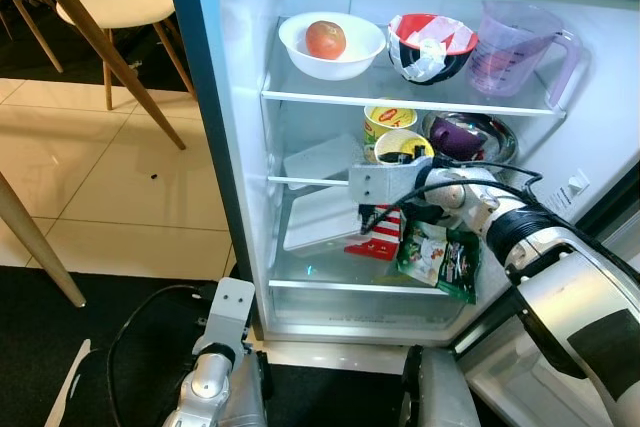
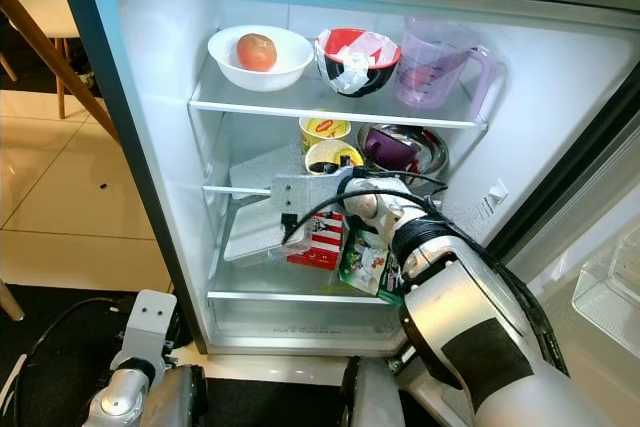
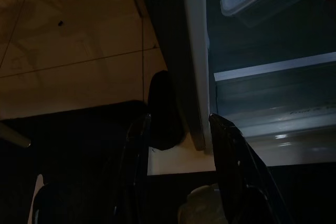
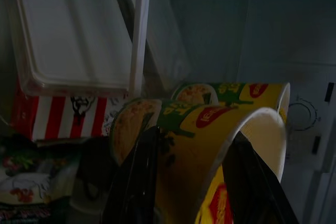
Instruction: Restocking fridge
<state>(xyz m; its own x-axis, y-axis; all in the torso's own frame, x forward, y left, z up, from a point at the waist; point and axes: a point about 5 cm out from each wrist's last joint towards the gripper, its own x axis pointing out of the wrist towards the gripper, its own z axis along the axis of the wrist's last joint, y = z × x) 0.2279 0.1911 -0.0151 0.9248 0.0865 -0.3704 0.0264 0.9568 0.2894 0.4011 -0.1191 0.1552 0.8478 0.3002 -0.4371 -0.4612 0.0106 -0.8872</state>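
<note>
White-walled open fridge (image 1: 240, 97) — fills the centre and right of the head frames, with beige floor tiles (image 1: 100, 167) at the left.
Silver right arm (image 1: 560, 287) — enters from the lower right; right gripper (image 4: 191, 177) is inside the fridge at middle-shelf level, its two black fingers open on either side of the yellow paper noodle cup (image 4: 210, 145), one finger outside the wall, one inside the mouth.
Silver left arm (image 1: 215, 367) — low at the bottom left, by the fridge's lower corner; left gripper (image 3: 178, 166) released, fingers apart.
Lilac plastic measuring jug (image 1: 515, 47) — top shelf, upper right.
White bowl (image 1: 335, 52) holding a reddish round fruit (image 1: 326, 39) — top shelf, upper centre.
Red, black and white bowl (image 1: 430, 47) — between bowl and jug.
Flat white lidded container (image 1: 320, 217) — lower centre, tilted.
Steel bowl (image 1: 475, 132) — middle shelf.
Second yellow noodle cup (image 1: 390, 119) — just behind the one at the right gripper.
Red-and-white striped carton (image 1: 380, 237) and green snack packets (image 1: 440, 257) — bottom shelf.
</note>
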